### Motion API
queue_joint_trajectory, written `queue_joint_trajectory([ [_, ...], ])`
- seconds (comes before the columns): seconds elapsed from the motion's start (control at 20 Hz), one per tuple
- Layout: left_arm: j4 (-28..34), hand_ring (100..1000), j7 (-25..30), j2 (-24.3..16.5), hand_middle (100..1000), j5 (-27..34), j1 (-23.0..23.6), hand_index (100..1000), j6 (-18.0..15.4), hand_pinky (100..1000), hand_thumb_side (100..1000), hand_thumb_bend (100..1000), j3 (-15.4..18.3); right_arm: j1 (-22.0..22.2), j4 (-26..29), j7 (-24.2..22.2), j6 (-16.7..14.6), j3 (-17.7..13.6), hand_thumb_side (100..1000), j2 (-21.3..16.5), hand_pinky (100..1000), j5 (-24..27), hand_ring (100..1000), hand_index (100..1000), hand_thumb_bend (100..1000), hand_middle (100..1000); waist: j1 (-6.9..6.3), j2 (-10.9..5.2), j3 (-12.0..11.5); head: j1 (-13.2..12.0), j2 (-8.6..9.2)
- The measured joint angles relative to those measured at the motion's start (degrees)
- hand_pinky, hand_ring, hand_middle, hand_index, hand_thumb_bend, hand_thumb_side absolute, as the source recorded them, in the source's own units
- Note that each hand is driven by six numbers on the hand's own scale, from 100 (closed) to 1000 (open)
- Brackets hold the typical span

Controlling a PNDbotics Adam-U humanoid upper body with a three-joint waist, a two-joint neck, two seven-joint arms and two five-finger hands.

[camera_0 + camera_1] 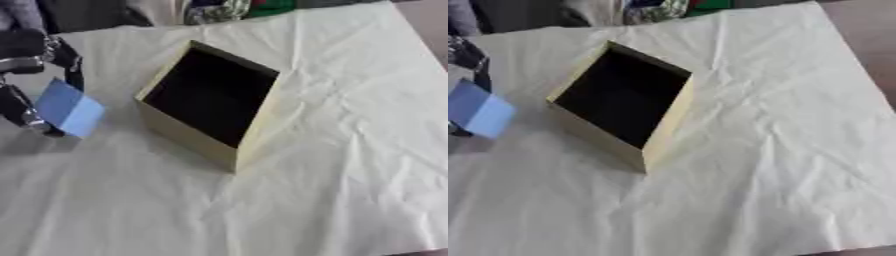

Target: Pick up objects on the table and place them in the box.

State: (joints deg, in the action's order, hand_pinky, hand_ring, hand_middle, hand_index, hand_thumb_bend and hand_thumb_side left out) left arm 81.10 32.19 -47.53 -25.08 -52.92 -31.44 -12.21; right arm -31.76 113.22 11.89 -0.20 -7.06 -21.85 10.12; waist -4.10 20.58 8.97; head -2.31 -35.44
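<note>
Pale crumpled sheeting covers the counter (350, 150). At its left edge, the left hand (35, 75) has its fingers closed on a blue block (68, 108), carried beside the open box (210, 107); next it needs swinging over the opening.

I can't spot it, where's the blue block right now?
The blue block is at the far left, held in the left hand, just left of the open box.

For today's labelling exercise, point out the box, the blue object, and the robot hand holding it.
box (188, 136), left eye view: on its pale outer front wall.
blue object (68, 108), left eye view: on the middle of its flat face.
left hand (35, 121), left eye view: on a finger at the object's lower edge.
</note>
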Motion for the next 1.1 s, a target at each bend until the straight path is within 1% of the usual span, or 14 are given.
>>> queue_joint_trajectory([
  [0.15, -0.78, 557, -0.15, 5.59, 328, -2.38, -4.65, 395, -0.15, 736, 100, 563, 1.54, -0.06, 0.03, 0.02, -0.02, 0.01, 498, 0.28, 638, 0.00, 570, 692, 100, 523, 0.00, -0.04, 0.50, -0.11, 0.00],
  [0.3, -1.69, 567, -1.24, 10.43, 339, -6.85, -7.50, 400, -1.24, 742, 100, 582, 2.76, -0.42, 0.05, 0.05, -0.05, 0.04, 508, 0.52, 639, -0.01, 571, 693, 100, 525, 0.00, -0.04, 1.27, -0.56, 0.00],
  [0.4, -2.48, 571, -2.27, 13.94, 336, -11.65, -9.50, 390, -2.27, 745, 100, 586, 3.74, -0.75, 0.07, 0.06, -0.08, 0.07, 498, 0.95, 640, -0.01, 571, 693, 100, 525, 0.00, -0.04, 2.81, -1.24, 0.03],
  [0.5, -3.27, 571, -3.73, 18.09, 337, -18.09, -11.31, 389, -3.73, 746, 100, 578, 4.47, -1.04, 0.08, 0.10, -0.19, 0.08, 499, 1.29, 640, -0.01, 572, 693, 100, 525, 0.00, -0.04, 3.87, -2.09, 0.18],
  [0.65, -4.80, 571, -6.07, 23.21, 339, -28.09, -12.34, 390, -6.07, 745, 100, 572, 5.45, -1.31, 0.08, 0.22, -0.33, 0.17, 501, 1.83, 640, 0.03, 573, 693, 100, 526, 0.00, -0.04, 4.46, -3.55, 0.40],
  [0.8, -6.53, 563, -8.17, 27.22, 325, -36.76, -12.77, 385, -8.17, 739, 100, 553, 6.24, -1.55, 0.09, 0.41, -0.52, 0.20, 503, 2.30, 641, 0.09, 574, 694, 100, 528, 0.00, -0.04, 4.96, -4.92, 0.80],
  [0.95, -8.23, 558, -9.90, 30.16, 323, -42.62, -12.79, 384, -9.90, 736, 100, 547, 6.74, -1.82, 0.09, 0.61, -0.72, 0.20, 506, 2.67, 642, 0.15, 576, 694, 100, 530, 0.00, -0.04, 5.23, -5.80, 0.84],
  [1.1, -9.88, 556, -11.45, 32.09, 325, -46.18, -12.68, 387, -11.16, 732, 100, 544, 6.83, -2.02, 0.10, 0.80, -0.91, 0.20, 508, 3.12, 643, 0.31, 576, 695, 100, 530, 0.00, -0.04, 5.73, -6.28, 1.01],
])
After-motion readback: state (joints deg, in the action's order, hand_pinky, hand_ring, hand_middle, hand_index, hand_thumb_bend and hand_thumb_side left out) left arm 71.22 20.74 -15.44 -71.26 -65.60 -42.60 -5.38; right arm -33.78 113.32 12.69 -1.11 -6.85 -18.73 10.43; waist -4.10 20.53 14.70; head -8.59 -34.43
